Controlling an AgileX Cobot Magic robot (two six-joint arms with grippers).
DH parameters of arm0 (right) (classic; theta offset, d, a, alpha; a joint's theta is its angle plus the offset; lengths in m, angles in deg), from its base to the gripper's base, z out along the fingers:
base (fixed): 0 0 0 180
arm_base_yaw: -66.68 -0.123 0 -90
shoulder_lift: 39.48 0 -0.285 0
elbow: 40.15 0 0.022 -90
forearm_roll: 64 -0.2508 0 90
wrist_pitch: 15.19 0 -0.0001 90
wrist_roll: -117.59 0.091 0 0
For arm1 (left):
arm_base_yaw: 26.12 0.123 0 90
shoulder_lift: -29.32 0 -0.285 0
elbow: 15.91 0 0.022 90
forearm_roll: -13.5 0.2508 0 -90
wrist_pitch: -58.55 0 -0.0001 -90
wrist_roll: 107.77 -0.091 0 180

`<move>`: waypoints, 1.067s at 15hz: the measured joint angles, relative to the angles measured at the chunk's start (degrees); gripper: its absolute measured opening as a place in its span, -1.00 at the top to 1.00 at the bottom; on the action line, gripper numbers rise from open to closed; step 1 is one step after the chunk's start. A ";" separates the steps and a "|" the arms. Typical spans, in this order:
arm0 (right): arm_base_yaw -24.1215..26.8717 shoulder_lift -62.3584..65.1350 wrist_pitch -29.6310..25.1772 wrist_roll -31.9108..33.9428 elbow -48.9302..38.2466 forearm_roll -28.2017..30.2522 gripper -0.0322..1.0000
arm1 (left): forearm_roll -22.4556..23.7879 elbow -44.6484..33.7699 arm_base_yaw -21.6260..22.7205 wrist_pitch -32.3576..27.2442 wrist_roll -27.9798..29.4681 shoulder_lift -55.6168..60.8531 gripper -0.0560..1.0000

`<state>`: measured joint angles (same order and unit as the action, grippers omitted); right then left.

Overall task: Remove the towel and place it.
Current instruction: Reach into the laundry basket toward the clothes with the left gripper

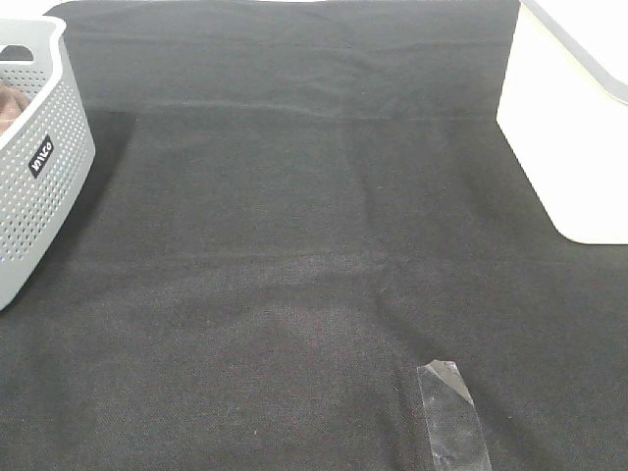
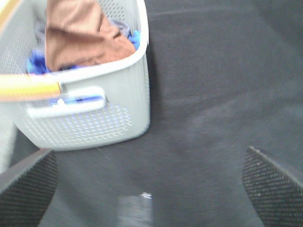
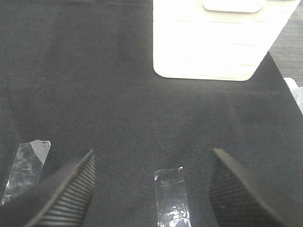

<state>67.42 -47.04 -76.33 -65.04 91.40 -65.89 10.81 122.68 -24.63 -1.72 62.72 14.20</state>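
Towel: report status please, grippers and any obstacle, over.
Left gripper open, empty, facing basket. Right gripper open, empty, over black table covering. Towel in basket, atop blue cloths. Nothing between left gripper and basket.

Test lab: black cloth (image 1: 294, 245), tape markers (image 1: 451, 412)

Left wrist view's pretty motion-blurred, basket (image 2: 94, 118) all smeared. Bright overhead light blows out the white box (image 1: 569, 157), tape (image 1: 451, 417) glints, black cloth (image 1: 294, 245) stays dim.
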 joint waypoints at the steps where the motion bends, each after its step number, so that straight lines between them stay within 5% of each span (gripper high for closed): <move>1: 0.00 0.00 0.00 0.00 0.00 0.00 -0.33 | 0.06 3.15 0.00 -0.11 -4.41 -4.53 -0.98; 7: 0.00 0.00 0.00 0.00 0.00 0.00 -0.33 | 0.69 23.78 0.00 -4.13 -27.22 -35.75 -0.96; 12: 0.00 0.00 0.00 0.00 0.00 0.00 -0.33 | 5.73 34.72 0.00 -6.93 -34.21 -52.02 -0.96; 13: 0.00 0.00 0.00 0.00 0.00 0.00 -0.33 | 10.71 39.65 0.00 -8.94 -35.41 -59.30 -0.95; 16: 0.00 0.00 0.00 0.00 0.00 0.00 -0.33 | 15.76 46.18 0.00 -9.11 -36.73 -68.98 -0.95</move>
<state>67.42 -47.04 -76.33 -65.04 91.40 -65.89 26.56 168.86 -24.63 -10.83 25.99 -54.78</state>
